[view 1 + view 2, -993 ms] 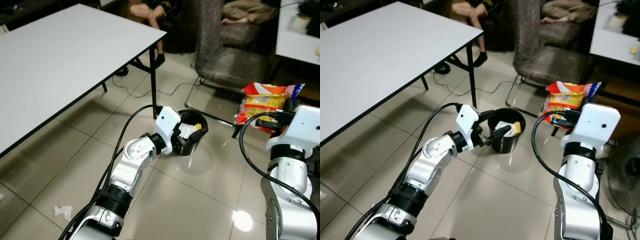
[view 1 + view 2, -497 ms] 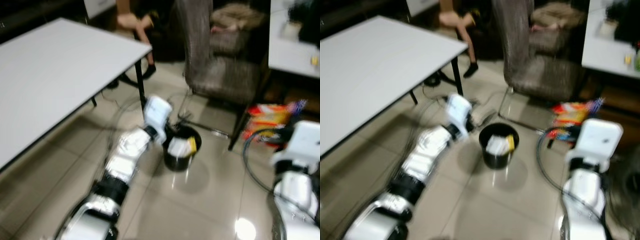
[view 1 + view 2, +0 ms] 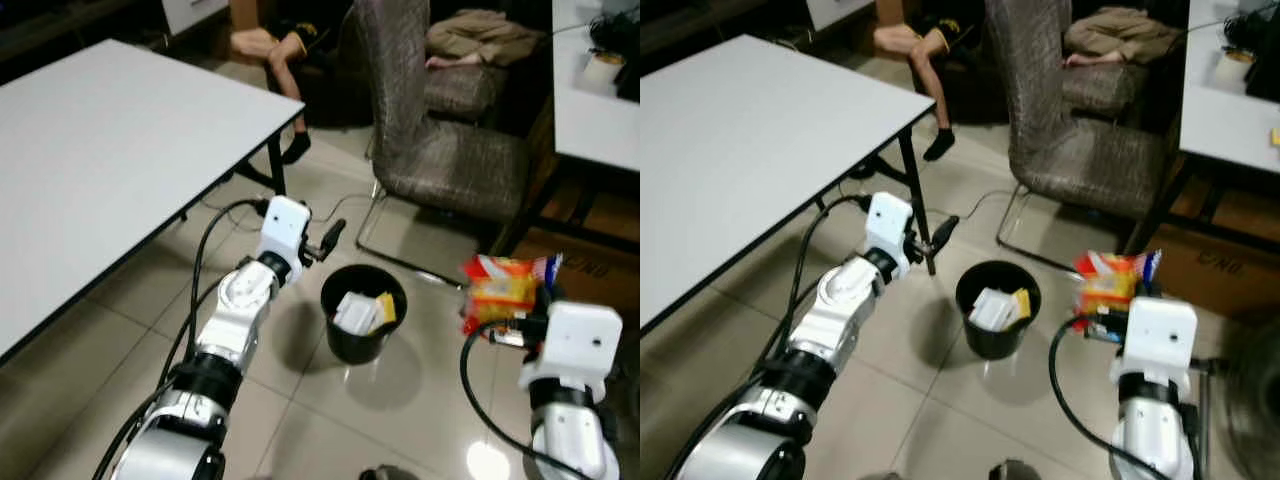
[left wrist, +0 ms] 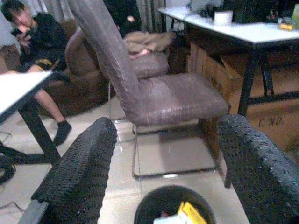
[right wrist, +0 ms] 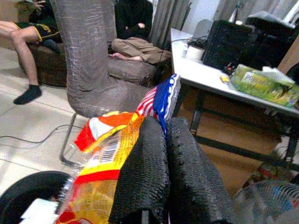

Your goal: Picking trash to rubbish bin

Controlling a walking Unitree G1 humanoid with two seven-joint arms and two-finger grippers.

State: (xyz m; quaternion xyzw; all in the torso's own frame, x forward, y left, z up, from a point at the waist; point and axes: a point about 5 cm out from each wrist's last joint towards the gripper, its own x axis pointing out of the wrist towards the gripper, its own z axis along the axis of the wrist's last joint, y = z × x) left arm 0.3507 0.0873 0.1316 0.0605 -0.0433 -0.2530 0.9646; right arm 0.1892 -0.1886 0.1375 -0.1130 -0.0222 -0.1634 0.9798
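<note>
A black rubbish bin (image 3: 363, 312) stands upright on the tiled floor (image 3: 130, 300), just in front of a grey woven chair (image 3: 430, 150), with white paper (image 3: 352, 312) and a yellow scrap (image 3: 385, 308) already inside.

The right claw (image 5: 166, 154) is clenched on a crisps packet (image 3: 500, 290), orange, red and yellow with a blue-and-white end. The packet hangs in the air to the right of the bin and a little above its rim, not yet over the opening. In the right wrist view its long axis runs along the two black fingers (image 5: 140, 182), the blue end pointing away from the wrist towards the chair and the crumpled yellow end back towards the bin; the fingers hide where exactly they pinch, so the grip seems to be at the packet's edge, near the blue end.

The left claw (image 3: 325, 240) hovers above the floor just left of the bin, released, its fingers (image 4: 79, 177) spread wide and holding nothing, aimed towards the chair with the bin rim below them.

A white surface (image 3: 100, 150) stands to the robot's left. A seated person's legs (image 3: 270, 45) show behind it, and a cable (image 3: 330, 205) lies on the floor under the chair.
</note>
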